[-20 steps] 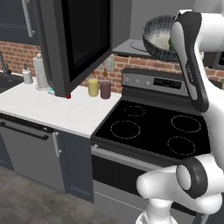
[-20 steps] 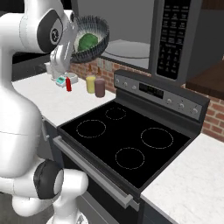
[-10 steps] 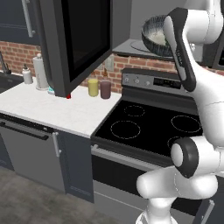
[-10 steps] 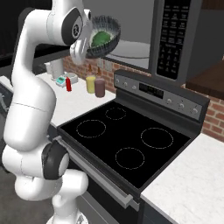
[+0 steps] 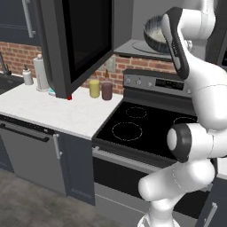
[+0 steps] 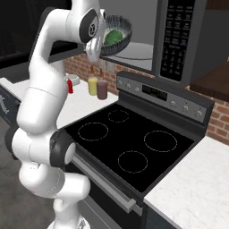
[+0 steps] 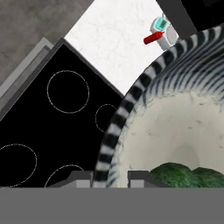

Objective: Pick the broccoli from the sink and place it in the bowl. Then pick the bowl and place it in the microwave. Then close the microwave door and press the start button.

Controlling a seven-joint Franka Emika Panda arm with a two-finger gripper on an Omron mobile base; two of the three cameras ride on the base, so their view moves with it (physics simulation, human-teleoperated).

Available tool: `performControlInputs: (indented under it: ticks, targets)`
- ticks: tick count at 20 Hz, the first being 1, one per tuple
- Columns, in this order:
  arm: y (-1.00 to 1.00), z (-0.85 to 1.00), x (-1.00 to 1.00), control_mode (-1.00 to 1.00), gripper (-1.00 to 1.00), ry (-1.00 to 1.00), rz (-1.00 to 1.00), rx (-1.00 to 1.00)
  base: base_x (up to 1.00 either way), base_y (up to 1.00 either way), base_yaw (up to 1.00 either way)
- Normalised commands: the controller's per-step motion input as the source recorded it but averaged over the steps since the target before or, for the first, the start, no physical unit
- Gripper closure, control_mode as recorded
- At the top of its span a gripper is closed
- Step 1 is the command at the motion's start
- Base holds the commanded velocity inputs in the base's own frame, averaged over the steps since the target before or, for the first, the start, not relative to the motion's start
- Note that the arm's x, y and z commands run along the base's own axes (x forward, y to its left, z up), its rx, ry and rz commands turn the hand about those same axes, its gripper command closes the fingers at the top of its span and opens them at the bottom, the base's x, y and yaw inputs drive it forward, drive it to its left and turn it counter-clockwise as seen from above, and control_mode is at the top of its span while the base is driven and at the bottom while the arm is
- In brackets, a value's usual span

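Broccoli (image 6: 114, 36) is sitting inside the bowl (image 6: 117, 36), carried high at the microwave (image 6: 147, 31) opening.
The gripper (image 7: 110, 177) is pinching the bowl's rim between nearly closed fingers, above the stove (image 6: 129, 147).

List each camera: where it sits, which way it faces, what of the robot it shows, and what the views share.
Left base view: behind the arm's left, facing the stove and open microwave door; arm at right.
Right base view: behind its right, facing the stove and microwave; arm at left, lifting the bowl.
Hand view: on the hand, looking down past the gripper clamping the bowl's rim; broccoli inside.
All share bowl and stove.
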Motion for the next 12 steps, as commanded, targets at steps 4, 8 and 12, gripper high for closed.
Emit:
performControlInputs:
  ticks: [4, 8, 12]
  targets:
    - [-0.19, 0.00, 0.49, -1.00, 1.00, 0.00, 0.00, 0.00, 0.00, 0.00, 0.00]
    - [-0.10, 0.00, 0.40, -1.00, 1.00, 0.00, 0.00, 0.00, 0.00, 0.00, 0.00]
    - [-0.21, -0.04, 0.52, -1.00, 1.00, 0.00, 0.00, 0.00, 0.00, 0.00, 0.00]
